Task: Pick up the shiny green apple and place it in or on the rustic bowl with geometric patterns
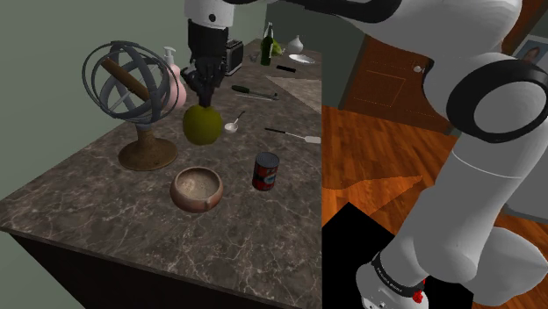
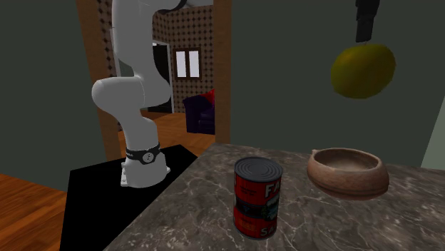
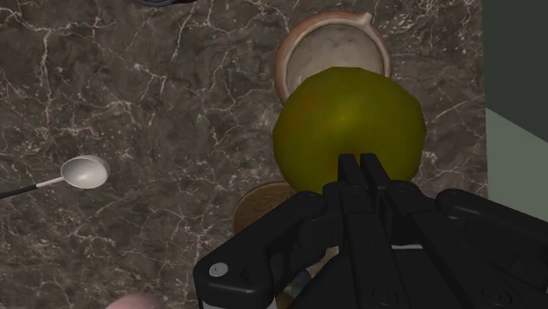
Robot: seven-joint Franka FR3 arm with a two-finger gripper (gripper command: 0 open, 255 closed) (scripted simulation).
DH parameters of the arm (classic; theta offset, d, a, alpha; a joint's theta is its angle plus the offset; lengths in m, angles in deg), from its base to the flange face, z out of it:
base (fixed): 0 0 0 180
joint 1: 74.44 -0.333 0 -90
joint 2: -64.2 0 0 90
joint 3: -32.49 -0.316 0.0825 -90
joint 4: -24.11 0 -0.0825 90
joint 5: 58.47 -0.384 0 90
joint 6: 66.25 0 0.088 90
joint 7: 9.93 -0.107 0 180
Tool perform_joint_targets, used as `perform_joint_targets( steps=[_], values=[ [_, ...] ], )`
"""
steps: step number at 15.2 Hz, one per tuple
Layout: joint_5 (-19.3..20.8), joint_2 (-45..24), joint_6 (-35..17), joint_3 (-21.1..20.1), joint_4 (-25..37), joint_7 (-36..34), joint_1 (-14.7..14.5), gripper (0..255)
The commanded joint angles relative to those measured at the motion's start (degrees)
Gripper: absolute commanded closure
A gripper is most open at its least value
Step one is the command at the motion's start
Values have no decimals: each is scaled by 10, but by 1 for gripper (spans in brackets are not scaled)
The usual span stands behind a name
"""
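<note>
Your all-black two-finger gripper [image 3: 358, 161] has its fingers drawn narrow, pinched on the top of the glossy yellow-green apple [image 3: 347, 123], which hangs clear of the dark veined marble counter [image 1: 105, 211]. The task's thing is therefore in the air, in your grip, not yet in the bowl.

Just below it sits the shallow, thick-rimmed brown bowl [image 3: 290, 53]. In the wrist view the apple covers only part of the rim, so I judge that you are not centred yet. In the shoulder view the apple [image 1: 202, 125] hangs on the far side of the bowl [image 1: 189, 201]. Carry it across until the apple hides the middle of the bowl, then come straight down. The hold looks small, a pinch near the crown, so move slowly and avoid swinging. Open the fingers only when the apple is low inside the rim; dropped from a height, a round fruit would likely bounce or roll out.

The bowl is empty. Its pale inside is bare in the second exterior view too [image 2: 347, 178].

Beside the bowl stands a red-labelled tin can [image 1: 266, 171], upright with its ridged lid shut; keep your path away from it. Farther off lies a silver spoon [image 1: 233, 125], and a metal armillary sphere on a wooden base [image 1: 132, 83] stands near the arm. At the far end is a dark green bottle [image 1: 268, 44]; I cannot tell its contents.
</note>
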Motion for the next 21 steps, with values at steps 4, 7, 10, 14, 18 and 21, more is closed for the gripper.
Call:
perform_joint_targets(
  steps=[4, 7, 10, 14, 18, 21],
  values=[
    [9, -22, 2, -10, 23, -27, -18, 255],
    [7, -13, -24, -9, -12, -26, -16, 255],
    [5, -7, -50, -8, -44, -25, -14, 255],
    [3, -1, -83, -8, -83, -24, -12, 255],
    [2, 2, -115, -7, -118, -23, -11, 255],
    [2, 3, -139, -7, -143, -23, -10, 255]
  ],
)
